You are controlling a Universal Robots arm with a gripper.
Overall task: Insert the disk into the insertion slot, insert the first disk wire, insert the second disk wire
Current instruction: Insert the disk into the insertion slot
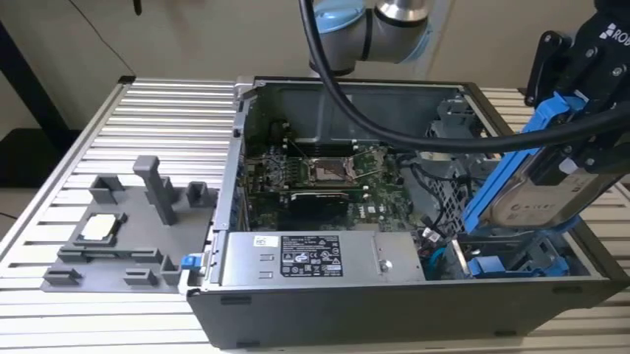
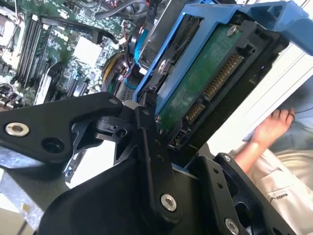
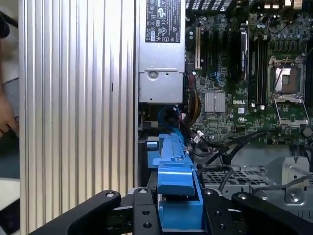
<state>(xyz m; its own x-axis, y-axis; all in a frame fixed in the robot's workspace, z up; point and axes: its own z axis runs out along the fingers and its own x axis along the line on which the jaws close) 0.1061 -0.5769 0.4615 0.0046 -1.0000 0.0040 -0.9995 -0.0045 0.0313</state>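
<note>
Open computer case (image 1: 394,313) on a slatted aluminium table (image 1: 158,103): holds the motherboard (image 1: 325,177) and a grey labelled power supply (image 1: 305,258), with the drive cage's insertion slot (image 1: 517,259) in the corner at the exterior view's right. Disk (image 1: 539,193) in its blue carrier: tilted, raised over that slot, not seated, with the gripper (image 3: 178,213) clamped across its thickness. Slot largely hidden behind the disk and case wall; its contents are unclear. Cables near the cage cannot be told apart. Person's hand (image 2: 274,128) shows beyond the disk's connector edge.
</note>
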